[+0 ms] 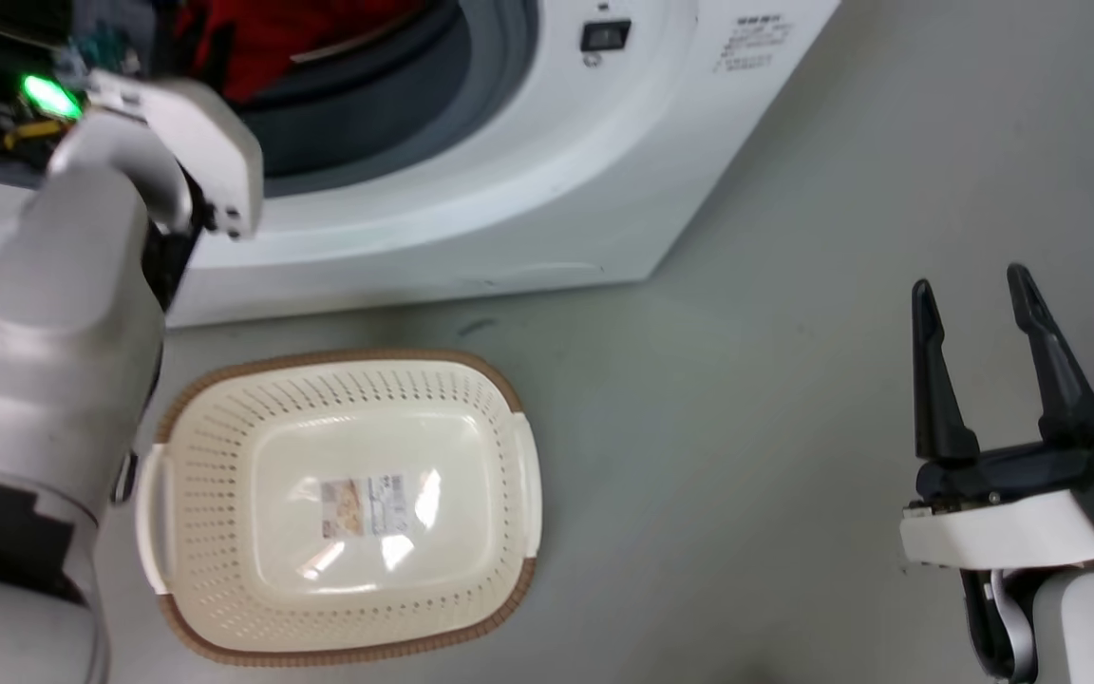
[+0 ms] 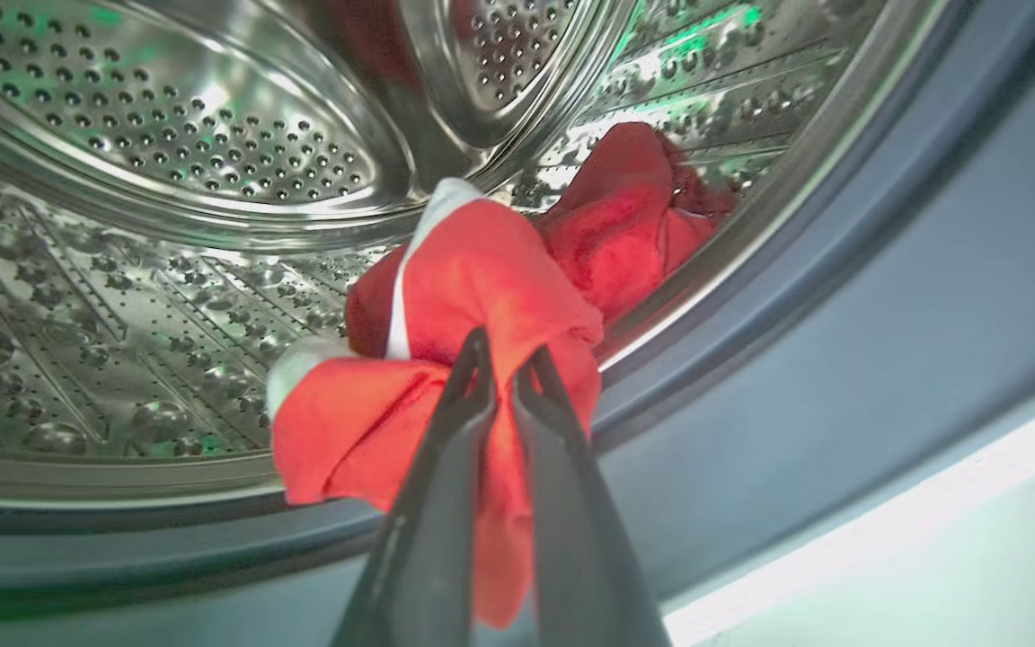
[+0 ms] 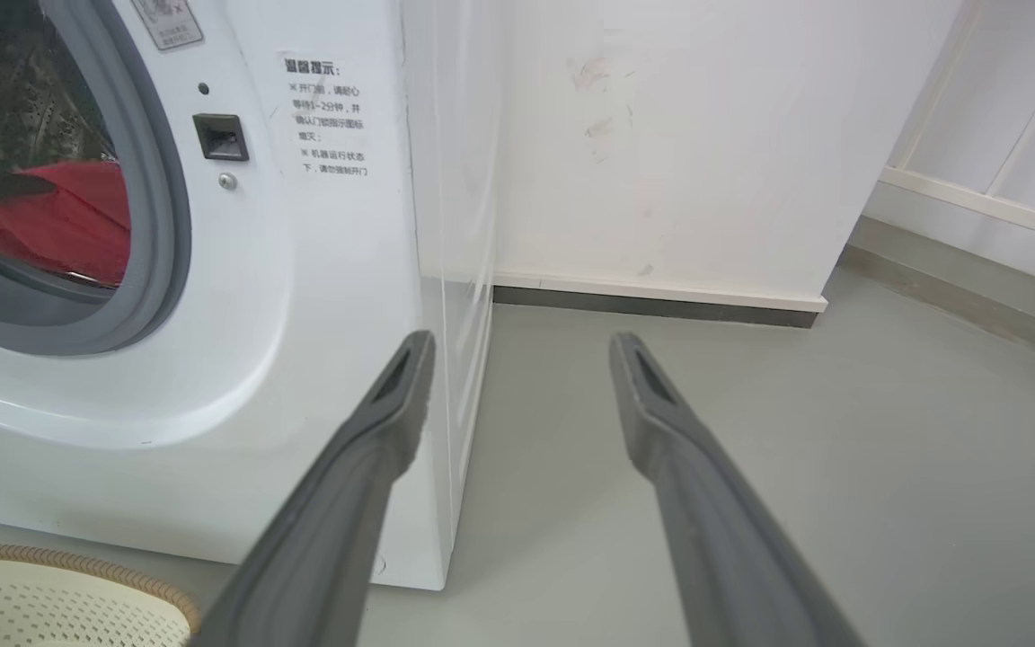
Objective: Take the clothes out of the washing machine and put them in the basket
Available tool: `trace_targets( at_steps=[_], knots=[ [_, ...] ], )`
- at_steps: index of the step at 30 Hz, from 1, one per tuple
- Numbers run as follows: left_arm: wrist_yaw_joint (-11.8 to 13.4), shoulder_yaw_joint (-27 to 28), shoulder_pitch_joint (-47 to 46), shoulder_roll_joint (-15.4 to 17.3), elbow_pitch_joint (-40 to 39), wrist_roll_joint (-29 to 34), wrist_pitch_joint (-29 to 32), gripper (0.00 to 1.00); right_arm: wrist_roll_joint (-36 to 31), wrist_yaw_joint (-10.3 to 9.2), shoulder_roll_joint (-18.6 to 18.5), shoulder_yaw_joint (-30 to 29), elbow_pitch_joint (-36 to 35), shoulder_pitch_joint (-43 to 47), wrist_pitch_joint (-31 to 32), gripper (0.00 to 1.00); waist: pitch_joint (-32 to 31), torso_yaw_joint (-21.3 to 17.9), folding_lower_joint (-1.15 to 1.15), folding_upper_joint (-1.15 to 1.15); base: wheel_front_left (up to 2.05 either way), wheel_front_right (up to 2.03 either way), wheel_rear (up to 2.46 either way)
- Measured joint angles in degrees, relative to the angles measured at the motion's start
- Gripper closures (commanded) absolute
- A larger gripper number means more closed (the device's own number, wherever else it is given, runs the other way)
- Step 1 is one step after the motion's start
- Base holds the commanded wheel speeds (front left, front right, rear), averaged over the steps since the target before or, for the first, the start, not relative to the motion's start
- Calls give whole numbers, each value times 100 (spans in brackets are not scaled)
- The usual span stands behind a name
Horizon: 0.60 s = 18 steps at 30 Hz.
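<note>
Nearest the robot, the right pincer (image 1: 970, 280) hovers over the grey floor (image 1: 746, 427) at the lower right of the head view. Its two dark fingers are spread wide with nothing between them, and they point up that view towards the white wall (image 3: 706, 135) beside the machine.

To its left, the cream basket (image 1: 224, 427) sits on the floor just in front of the washing machine (image 1: 509, 190). The basket's open side faces up and its long axis runs across the head view, left to right, with a handle at each short end. A paper label (image 1: 364, 506) lies on its base, and no clothes are in it.

Left of the basket, the pale left forearm (image 1: 63, 313) reaches up and into the round porthole. In the left wrist view, the left pincer (image 2: 506, 350) is pinched nearly closed on a bunched red garment (image 2: 482, 270) at the grey gasket (image 2: 841, 314). The cloth droops down along the fingers, and its white trim runs away from the fingertips into the machine.

Farther in, a second red garment (image 2: 625, 225) lies crumpled against the wall of the perforated steel drum (image 2: 167, 135) and touches the first.
</note>
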Motion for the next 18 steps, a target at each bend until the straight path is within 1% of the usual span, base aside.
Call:
trace_targets(
  at_steps=[6,8,12,18],
  knots=[
    [5,41,622,-44,-423,-198,-369,100,-93,0,0,-23,33,213,0,0,-497,211,0,0,0,0,0],
    [62,79,840,-48,-692,-204,-411,100,-105,0,0,-22,47,275,0,0,-655,277,0,0,0,0,0],
    [238,240,1258,-1,-1496,-214,-427,100,-152,0,-1,-16,52,355,-1,0,-930,405,0,0,0,0,0],
    [541,464,2103,223,-2953,-222,-436,100,-166,1,0,30,45,517,0,0,-1290,535,0,0,0,0,0]
  ],
)
